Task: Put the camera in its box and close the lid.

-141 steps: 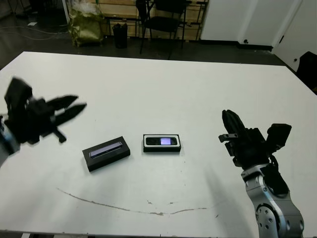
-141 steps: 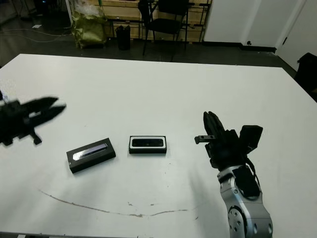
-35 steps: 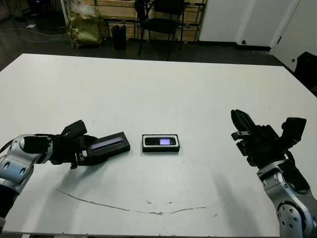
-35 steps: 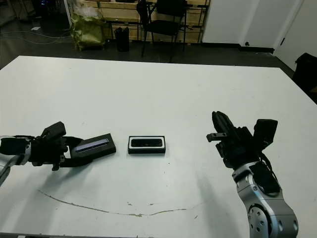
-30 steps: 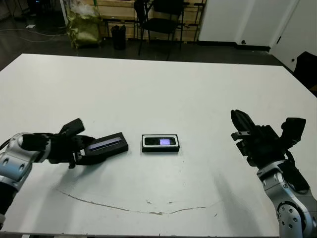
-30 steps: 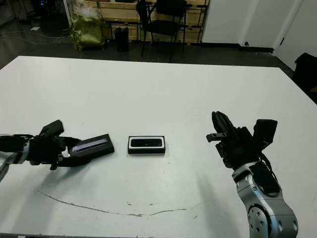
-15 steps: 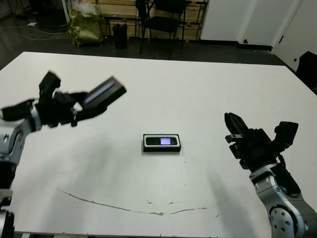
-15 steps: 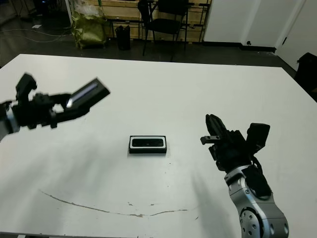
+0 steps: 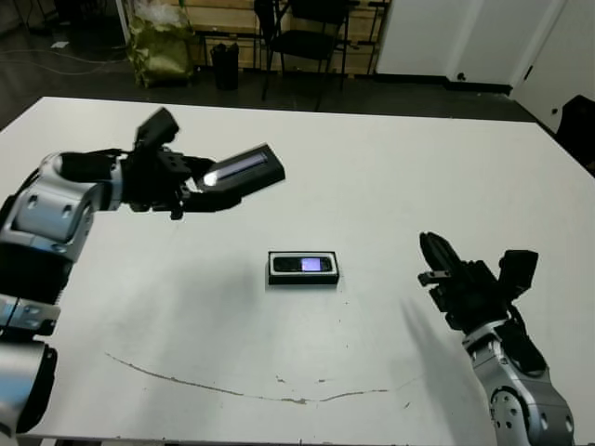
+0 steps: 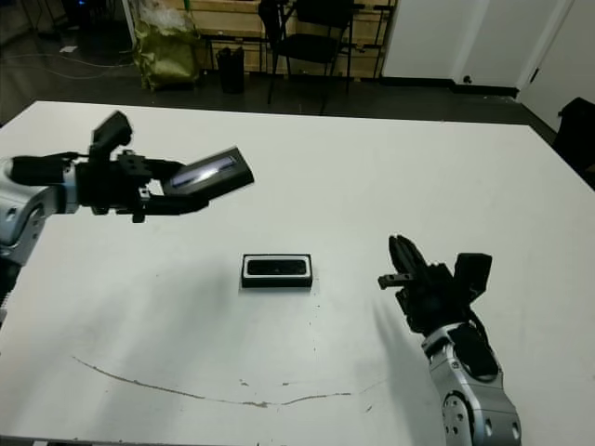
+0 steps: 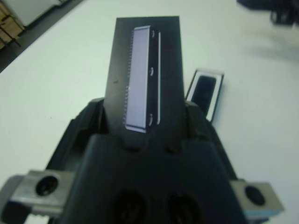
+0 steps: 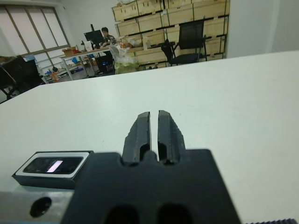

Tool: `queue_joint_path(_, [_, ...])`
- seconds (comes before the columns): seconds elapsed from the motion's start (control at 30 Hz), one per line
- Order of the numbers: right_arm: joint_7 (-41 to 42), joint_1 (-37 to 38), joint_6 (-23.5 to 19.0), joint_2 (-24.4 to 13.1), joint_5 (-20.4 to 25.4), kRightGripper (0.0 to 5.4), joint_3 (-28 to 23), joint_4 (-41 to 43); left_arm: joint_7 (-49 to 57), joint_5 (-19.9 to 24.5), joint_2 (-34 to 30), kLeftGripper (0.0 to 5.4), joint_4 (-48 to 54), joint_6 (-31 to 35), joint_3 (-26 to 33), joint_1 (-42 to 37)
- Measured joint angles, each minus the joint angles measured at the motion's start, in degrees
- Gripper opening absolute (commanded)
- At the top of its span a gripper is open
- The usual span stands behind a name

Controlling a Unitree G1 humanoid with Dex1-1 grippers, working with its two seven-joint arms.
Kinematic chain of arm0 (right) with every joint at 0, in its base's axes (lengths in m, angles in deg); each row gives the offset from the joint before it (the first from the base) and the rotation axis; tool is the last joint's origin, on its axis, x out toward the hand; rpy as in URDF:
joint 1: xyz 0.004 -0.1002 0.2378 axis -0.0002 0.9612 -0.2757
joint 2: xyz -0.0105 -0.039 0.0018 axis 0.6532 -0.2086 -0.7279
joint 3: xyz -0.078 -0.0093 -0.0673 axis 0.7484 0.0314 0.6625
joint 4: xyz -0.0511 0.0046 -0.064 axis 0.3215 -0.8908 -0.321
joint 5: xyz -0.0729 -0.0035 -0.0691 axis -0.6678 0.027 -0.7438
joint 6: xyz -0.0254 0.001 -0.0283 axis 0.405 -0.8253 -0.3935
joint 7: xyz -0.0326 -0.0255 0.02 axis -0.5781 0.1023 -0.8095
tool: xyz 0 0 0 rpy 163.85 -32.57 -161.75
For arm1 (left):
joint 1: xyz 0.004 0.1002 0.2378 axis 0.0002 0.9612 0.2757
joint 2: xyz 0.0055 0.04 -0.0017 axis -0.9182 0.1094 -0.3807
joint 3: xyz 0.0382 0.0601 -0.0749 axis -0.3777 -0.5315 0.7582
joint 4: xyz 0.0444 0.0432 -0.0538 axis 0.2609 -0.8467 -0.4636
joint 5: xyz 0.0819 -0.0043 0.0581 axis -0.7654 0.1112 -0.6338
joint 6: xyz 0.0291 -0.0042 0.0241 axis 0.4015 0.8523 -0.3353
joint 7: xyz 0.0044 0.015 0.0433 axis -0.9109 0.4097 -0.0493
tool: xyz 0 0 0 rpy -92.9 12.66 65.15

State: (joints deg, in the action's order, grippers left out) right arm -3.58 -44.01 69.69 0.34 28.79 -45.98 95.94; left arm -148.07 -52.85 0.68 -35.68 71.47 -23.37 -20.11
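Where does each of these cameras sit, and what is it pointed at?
Head views: look down at the white table; both arms show.
Left wrist view: looks along the left gripper gripping the black lid with the bluish-grey strip.
Right wrist view: looks along the right gripper, fingers together.
Shared: all show the white-lined black box holding the flat black camera.

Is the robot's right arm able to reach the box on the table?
Probably yes. The right gripper is empty and shut, and only bare table lies between it and the box.
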Motion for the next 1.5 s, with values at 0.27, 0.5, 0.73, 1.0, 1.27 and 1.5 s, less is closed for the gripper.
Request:
queue_joint_path(0.27, [-3.1,0.8,-0.5,0.1,-4.0,0.0,1.4,0.8,0.0,-2.0,3.6,2.75,0.0,-1.0,-1.9,0.1])
queue_joint_path(0.5, [-1.6,1.2,1.5,0.8,-3.1,0.0,1.3,-0.9,2.2,-1.8,6.0,2.75,2.3,-2.2,-1.2,3.3])
queue_joint_path(0.73, [-2.1,1.1,1.6,1.5,-3.1,0.0,1.2,-1.5,-2.3,-2.1,6.4,2.75,-1.9,-5.8,-2.5,3.8])
queue_joint_path(1.0, [-2.2,1.1,2.4,1.7,-4.1,0.0,1.1,-1.6,-6.0,-4.8,8.5,2.75,-10.5,-12.6,-4.8,2.6])
queue_joint_path(1.27, [-5.2,1.2,0.2,1.9,-4.4,0.0,1.1,0.7,-9.0,-7.0,11.0,2.75,-19.6,-17.2,-5.2,0.4])
queue_joint_path(1.5, [-5.5,1.1,-1.4,1.9,-3.4,0.0,0.5,1.1,-9.6,-8.6,13.5,2.75,-24.9,-18.6,-5.1,-1.1])
